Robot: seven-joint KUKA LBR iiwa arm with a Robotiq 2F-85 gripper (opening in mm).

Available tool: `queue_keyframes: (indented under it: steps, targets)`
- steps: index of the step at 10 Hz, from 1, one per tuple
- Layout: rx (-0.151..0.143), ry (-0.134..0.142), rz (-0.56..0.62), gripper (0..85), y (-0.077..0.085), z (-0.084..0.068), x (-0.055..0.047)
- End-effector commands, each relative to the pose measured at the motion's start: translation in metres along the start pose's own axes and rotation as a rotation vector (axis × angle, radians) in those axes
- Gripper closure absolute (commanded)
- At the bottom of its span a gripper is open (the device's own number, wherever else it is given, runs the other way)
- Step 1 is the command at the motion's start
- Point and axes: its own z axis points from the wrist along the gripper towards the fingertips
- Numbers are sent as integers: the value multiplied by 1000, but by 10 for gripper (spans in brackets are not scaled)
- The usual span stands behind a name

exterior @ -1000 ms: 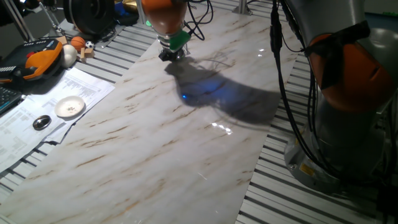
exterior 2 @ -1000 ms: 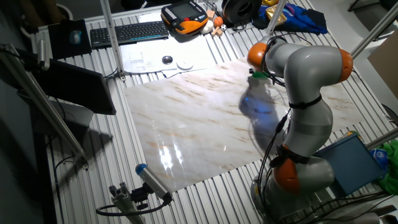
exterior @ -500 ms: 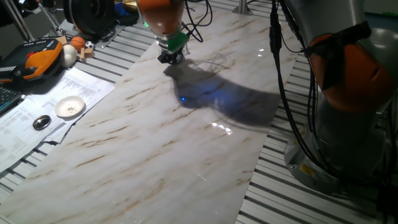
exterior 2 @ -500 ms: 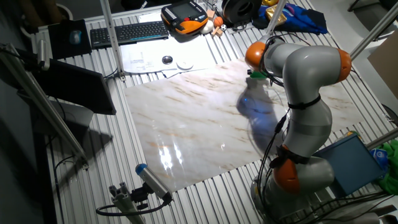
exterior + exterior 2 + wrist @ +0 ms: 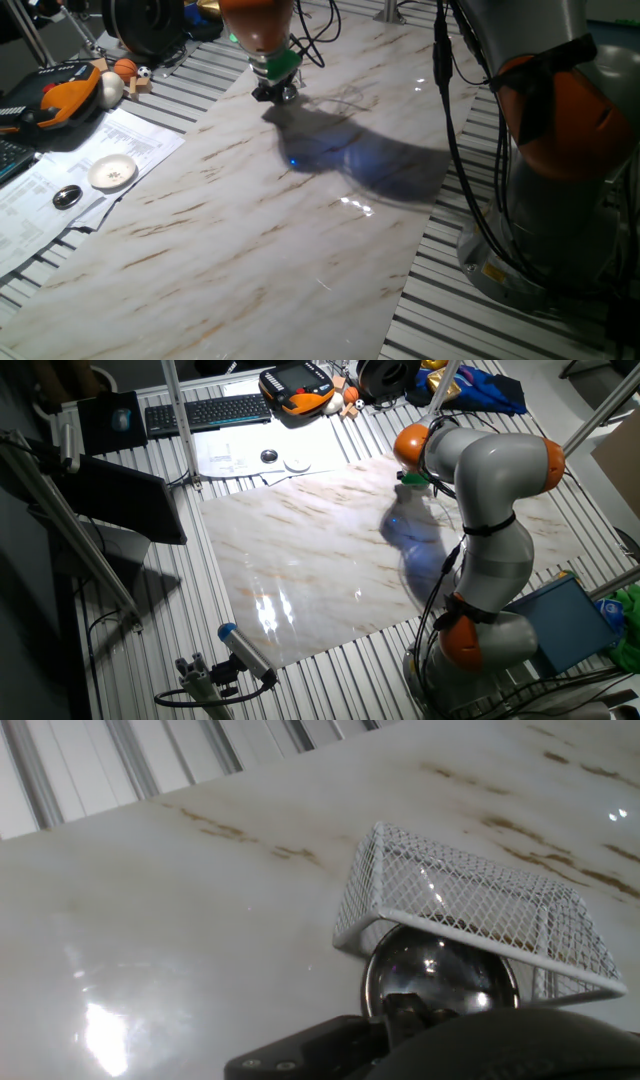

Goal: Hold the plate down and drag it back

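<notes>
In the hand view the plate, a small shiny silver round dish, lies on the marble slab right under my gripper. Its far side is tucked under the lifted edge of a white wire mesh basket. The dark fingertips look closed together and rest on the plate's near rim. In one fixed view the gripper points down at the far part of the slab, and the plate shows as a shiny round thing beside the fingertips. In the other fixed view the arm's body hides the fingers.
A white saucer with a brownish centre and a small dark round object lie on papers left of the slab. An orange pendant and small balls sit at the far left. The arm's base stands at the right.
The gripper has shifted only slightly over the far part of the slab. Nothing else has moved.
</notes>
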Motion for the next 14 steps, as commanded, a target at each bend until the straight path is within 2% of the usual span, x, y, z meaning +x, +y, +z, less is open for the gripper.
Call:
queue_keyframes:
  steps: [1,4,7,10,14]
  targets:
    - [-4,10,4,850,1,0,0]
    - [-22,51,21,850,4,-2,2]
    - [-21,61,37,850,11,-5,7]
    - [-37,102,66,850,17,-8,12]
    - [-35,123,90,850,27,-15,19]
